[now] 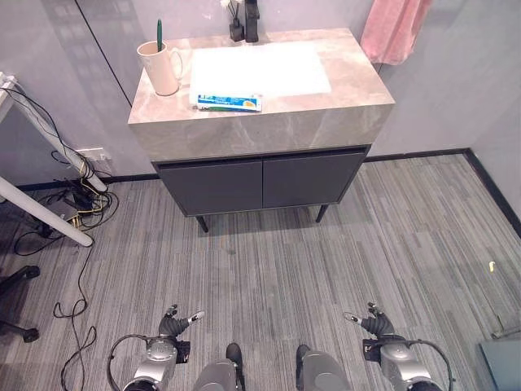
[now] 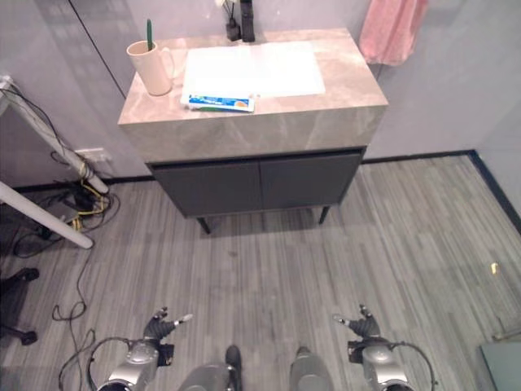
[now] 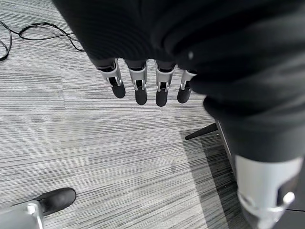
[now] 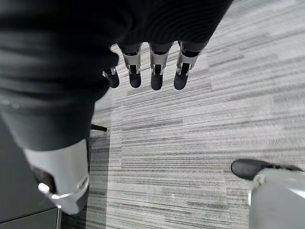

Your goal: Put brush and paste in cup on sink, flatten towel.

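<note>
Toothbrush (image 1: 159, 34) upright in cup (image 1: 161, 68)

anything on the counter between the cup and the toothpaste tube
No, only bare marble counter separates the cup from the toothpaste tube, seen in the left eye view.

Ahead of me stands a vanity with a grey marbled worktop (image 1: 342, 90) and a white basin (image 1: 260, 69) sunk in it, a dark tap (image 1: 251, 20) at the far edge. Below are two dark cabinet doors (image 1: 260, 183) on slim legs. The walls (image 1: 456, 90) are pale grey, the floor (image 1: 269, 277) grey striped carpet. White table legs (image 1: 45, 216) slant at left.
</note>
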Tool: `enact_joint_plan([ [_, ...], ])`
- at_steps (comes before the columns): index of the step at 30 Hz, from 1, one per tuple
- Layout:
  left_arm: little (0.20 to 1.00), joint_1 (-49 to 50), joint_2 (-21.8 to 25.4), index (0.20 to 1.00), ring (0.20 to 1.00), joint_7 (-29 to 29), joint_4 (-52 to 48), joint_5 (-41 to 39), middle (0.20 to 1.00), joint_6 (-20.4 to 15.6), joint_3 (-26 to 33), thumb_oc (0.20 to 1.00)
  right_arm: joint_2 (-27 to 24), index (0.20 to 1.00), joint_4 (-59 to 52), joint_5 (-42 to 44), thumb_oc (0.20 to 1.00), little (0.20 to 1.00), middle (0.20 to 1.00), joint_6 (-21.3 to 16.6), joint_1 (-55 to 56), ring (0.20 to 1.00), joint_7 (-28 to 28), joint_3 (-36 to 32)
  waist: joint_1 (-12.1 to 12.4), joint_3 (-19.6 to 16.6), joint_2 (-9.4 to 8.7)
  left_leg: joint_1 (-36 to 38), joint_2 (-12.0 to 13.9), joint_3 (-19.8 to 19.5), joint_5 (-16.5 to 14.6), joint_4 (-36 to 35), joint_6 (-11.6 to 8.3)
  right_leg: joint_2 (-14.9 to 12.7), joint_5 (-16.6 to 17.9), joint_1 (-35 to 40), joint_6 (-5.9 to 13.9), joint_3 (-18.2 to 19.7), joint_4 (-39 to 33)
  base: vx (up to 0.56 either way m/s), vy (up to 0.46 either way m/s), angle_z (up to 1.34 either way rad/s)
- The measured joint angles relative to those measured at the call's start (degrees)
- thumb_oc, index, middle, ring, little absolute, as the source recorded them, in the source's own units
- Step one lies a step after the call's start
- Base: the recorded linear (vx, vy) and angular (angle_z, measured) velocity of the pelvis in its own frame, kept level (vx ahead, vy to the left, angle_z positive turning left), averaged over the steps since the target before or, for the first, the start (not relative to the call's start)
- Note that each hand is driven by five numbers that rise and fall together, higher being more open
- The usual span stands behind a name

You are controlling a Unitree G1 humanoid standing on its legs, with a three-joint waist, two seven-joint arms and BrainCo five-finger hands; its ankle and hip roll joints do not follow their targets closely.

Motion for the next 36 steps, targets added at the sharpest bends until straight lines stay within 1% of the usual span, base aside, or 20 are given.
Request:
enact_joint_plan([
  [8,1.000,0.1,0.0,1.000,1.000,0.4,0.0,0.0,1.000,0.1,-0.2,1.000,0.9,1.000,0.7,1.3,1.000,1.000,1.000,-0.9,0.0,1.000,-0.4,0.0,0.0,-0.1,-0.07,-0.8,0.6,-0.1,-0.6,1.0,0.08,0.3,-0.5,-0.8,-0.46,0.1,0.9,0.00,0.004,0.00],
  [13,1.000,0.1,0.0,1.000,1.000,0.4,-0.1,0.0,1.000,0.1,-2.1,1.000,1.2,1.000,0.7,1.8,1.000,1.000,1.000,-0.9,0.0,1.000,-0.5,0.0,0.0,-0.3,-0.12,-1.1,0.4,0.0,-0.5,0.8,-0.04,0.1,-0.1,-0.8,-0.20,0.1,0.0,0.02,0.050,0.00],
  [15,1.000,0.0,0.0,1.000,1.000,0.4,-0.1,0.1,1.000,0.1,-2.1,1.000,1.2,1.000,0.7,1.7,1.000,1.000,1.000,-0.9,-0.1,1.000,-0.9,0.0,0.1,-0.7,0.00,-1.7,0.4,0.0,-0.5,0.7,-0.01,0.2,0.8,-0.8,-0.03,0.0,-1.4,0.04,0.117,0.01],
  [18,1.000,0.0,0.1,1.000,1.000,0.5,-0.1,1.3,1.000,0.3,-2.5,1.000,1.2,1.000,0.7,1.7,1.000,1.000,1.000,-0.9,-0.1,1.000,-1.7,-0.1,0.0,-1.2,0.04,-1.6,-0.1,0.0,-0.7,0.5,0.31,-0.3,1.5,-0.2,0.29,-0.3,-2.5,0.08,0.188,0.03],
  [21,1.000,-0.1,0.8,1.000,1.000,1.7,0.0,5.3,1.000,0.5,-3.9,1.000,1.2,1.000,0.7,1.7,1.000,1.000,1.000,-0.9,0.1,1.000,-1.8,-0.1,0.0,-1.8,0.13,-1.7,-1.1,0.4,-1.4,0.8,1.23,-0.8,2.1,0.0,0.25,0.0,-2.9,0.08,0.236,-0.01],
  [22,1.000,-0.1,0.9,1.000,1.000,1.8,0.0,5.9,1.000,0.5,-4.2,1.000,1.1,1.000,0.7,1.7,1.000,1.000,1.000,-0.8,0.0,1.000,-1.9,-0.2,-0.1,-1.8,0.21,-1.6,-1.2,0.3,-1.5,0.7,1.85,-1.1,2.4,-0.6,0.46,0.8,-1.3,0.03,0.254,-0.02],
  [23,1.000,0.0,1.1,1.000,1.000,1.9,0.1,7.0,1.000,0.6,-4.2,1.000,1.1,1.000,0.6,1.6,1.000,1.000,1.000,-0.9,0.1,1.000,-2.0,-0.2,-0.2,-2.1,0.36,-1.6,-1.9,0.4,-1.8,0.7,2.07,-1.4,2.6,-1.4,0.37,1.6,0.4,0.03,0.269,-0.04],
  [24,1.000,-0.3,1.2,1.000,1.000,1.9,0.3,7.9,1.000,0.7,-4.3,1.000,1.1,1.000,0.9,1.6,1.000,1.000,1.000,-0.9,0.1,1.000,-2.3,-0.3,-0.3,-2.1,0.33,-1.6,-2.8,1.1,-2.8,1.5,3.28,-1.9,2.8,-3.3,0.19,3.0,4.0,0.01,0.185,-0.12],
  [25,1.000,-0.4,1.6,1.000,1.000,1.9,0.4,8.0,1.000,0.8,-4.4,1.000,1.2,1.000,0.5,1.6,1.000,1.000,1.000,-0.9,-0.4,1.000,-2.5,-0.7,-0.3,-1.8,0.46,-1.8,-2.6,1.5,-3.5,2.7,4.32,-2.1,3.1,-6.4,-0.11,4.5,9.4,0.07,0.140,-0.24],
  [26,1.000,0.0,1.9,1.000,1.000,1.9,0.6,8.6,1.000,1.3,-4.4,1.000,1.1,1.000,-0.6,1.6,1.000,1.000,1.000,-0.9,-0.4,1.000,-2.7,-1.1,-0.8,-1.5,1.09,-1.4,-2.7,1.9,-4.2,2.6,3.84,-2.0,4.8,-8.3,-0.12,6.0,13.1,0.11,0.102,-0.16],
  [27,1.000,0.5,2.1,1.000,1.000,1.9,0.4,9.6,1.000,1.4,-4.4,1.000,1.0,1.000,-0.4,1.6,1.000,1.000,1.000,-0.9,0.7,1.000,-2.7,-1.3,-1.6,-2.1,1.99,-0.5,-2.6,1.6,-4.0,1.4,4.32,-1.6,7.0,-8.6,0.01,6.2,13.3,0.18,0.140,-0.15],
  [28,1.000,0.6,2.3,1.000,1.000,1.9,0.4,9.7,1.000,1.4,-4.3,1.000,1.0,1.000,-0.5,1.6,1.000,1.000,1.000,-0.9,1.0,1.000,-2.7,-1.3,-1.3,-1.8,2.19,0.4,-2.7,1.7,-3.4,0.2,5.26,-1.3,7.7,-9.4,0.28,6.8,13.9,0.19,0.099,-0.12],
  [29,1.000,0.8,2.7,1.000,1.000,1.9,0.7,9.9,1.000,1.4,-4.2,1.000,1.1,1.000,-0.6,1.6,1.000,1.000,1.000,-0.9,1.6,1.000,-2.7,-1.3,-1.7,-1.5,2.45,1.5,-2.6,1.6,-2.8,-1.6,6.14,-0.3,7.1,-9.8,0.95,7.5,13.6,0.19,0.051,-0.22],
  [30,1.000,1.0,2.7,1.000,1.000,2.0,0.8,9.9,1.000,1.4,-3.8,1.000,1.1,1.000,-0.7,1.6,1.000,1.000,1.000,-0.9,2.3,1.000,-2.7,-1.3,-1.8,-1.4,2.47,2.3,-2.6,1.7,-2.4,-3.3,6.77,0.3,6.6,-10.2,1.63,7.3,11.1,0.22,-0.011,-0.16],
  [31,1.000,1.0,2.8,1.000,1.000,2.0,1.0,9.9,1.000,1.4,-3.8,1.000,1.1,1.000,-0.8,1.6,1.000,1.000,1.000,-0.9,2.7,1.000,-2.7,-1.3,-2.0,-1.3,2.34,2.4,-2.7,1.8,-2.0,-4.5,7.41,0.9,6.6,-11.1,1.72,6.9,8.7,0.32,-0.082,-0.10],
  [32,1.000,1.0,2.6,1.000,1.000,2.0,1.4,9.8,1.000,1.4,-3.5,1.000,1.1,1.000,-0.7,1.6,1.000,1.000,1.000,-0.8,2.8,1.000,-2.7,-1.3,-2.5,-1.2,2.27,2.4,-2.7,1.7,-1.7,-5.7,7.77,1.6,6.7,-11.5,2.66,6.3,2.8,0.35,-0.115,-0.06],
  [33,1.000,1.0,2.5,1.000,1.000,2.0,1.6,9.7,1.000,1.4,-3.5,1.000,1.1,1.000,-0.8,1.5,1.000,1.000,1.000,-0.8,2.7,1.000,-2.7,-1.3,-3.1,-0.9,1.79,2.4,-2.8,1.8,-1.7,-6.5,7.68,1.8,7.6,-11.7,4.07,5.5,-3.4,0.33,-0.125,0.04],
  [34,1.000,0.8,2.2,1.000,1.000,2.0,2.3,9.5,1.000,1.4,-3.5,1.000,1.1,1.000,-0.8,1.5,1.000,1.000,1.000,-0.8,2.9,1.000,-2.7,-1.3,-3.6,-0.6,1.26,2.5,-2.8,1.7,-1.3,-6.7,7.26,1.7,9.1,-11.6,4.93,5.4,-9.1,0.26,-0.135,0.05],
  [35,1.000,0.7,1.8,1.000,1.000,1.9,2.7,9.4,1.000,1.4,-3.5,1.000,1.2,1.000,-0.7,1.2,1.000,1.000,1.000,-0.7,3.0,1.000,-2.8,-1.2,-3.7,-0.3,0.54,3.4,-3.0,1.8,-1.3,-7.3,6.68,1.4,10.6,-11.2,5.24,5.0,-12.8,0.25,-0.148,0.12],
  [36,1.000,1.0,1.6,1.000,1.000,1.9,2.8,9.4,1.000,1.3,-3.7,1.000,1.3,1.000,-0.8,0.9,1.000,1.000,1.000,-0.7,3.3,1.000,-2.8,-1.2,-3.9,-0.5,-0.08,4.1,-3.1,1.6,-1.3,-7.9,5.97,1.1,12.3,-11.1,5.06,4.7,-15.1,0.18,-0.113,0.07],
])
